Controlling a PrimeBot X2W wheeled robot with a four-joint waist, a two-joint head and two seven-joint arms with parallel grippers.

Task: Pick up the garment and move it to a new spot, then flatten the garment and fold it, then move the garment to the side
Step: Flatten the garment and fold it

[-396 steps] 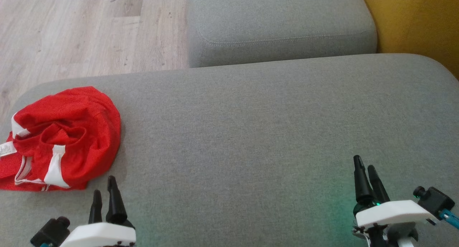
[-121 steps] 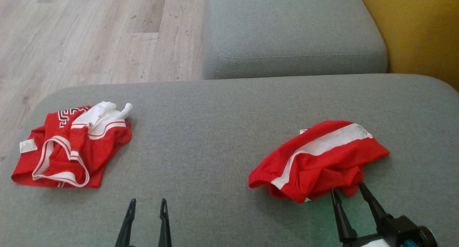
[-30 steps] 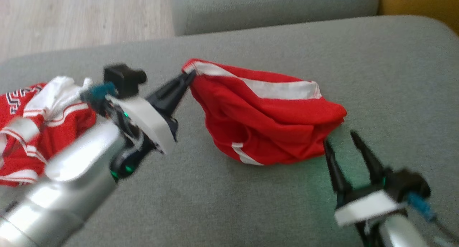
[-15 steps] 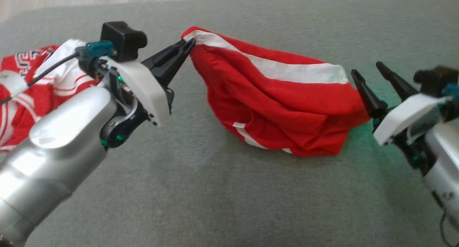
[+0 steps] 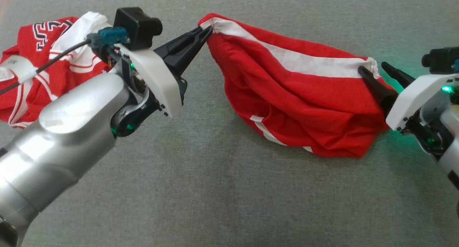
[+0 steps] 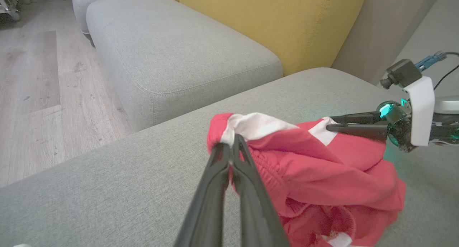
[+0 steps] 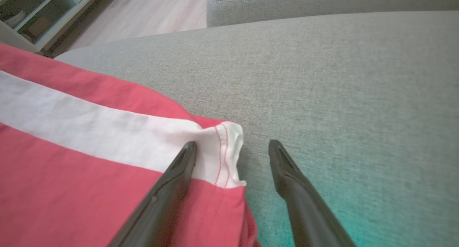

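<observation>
One broad grey woven couch seat [image 5: 200, 189] carries everything; the left wrist view adds, beyond it, a yellow backrest [image 6: 269, 21] and pale plank floor [image 6: 32, 89]. The red garment [image 5: 297, 107], soft and baggy with a white band, sags across the seat from 12 to 3 o'clock in the head view. A crumpled red-and-white jersey [image 5: 39, 60] lies at 10 o'clock. The left gripper [image 5: 206, 30] has its jaws pressed together, pinching the band's gathered end. The right gripper [image 5: 372, 67] has its jaws spread: the right wrist view shows one finger [image 7: 168, 189] on the stitched white hem corner, the other over bare cushion.
</observation>
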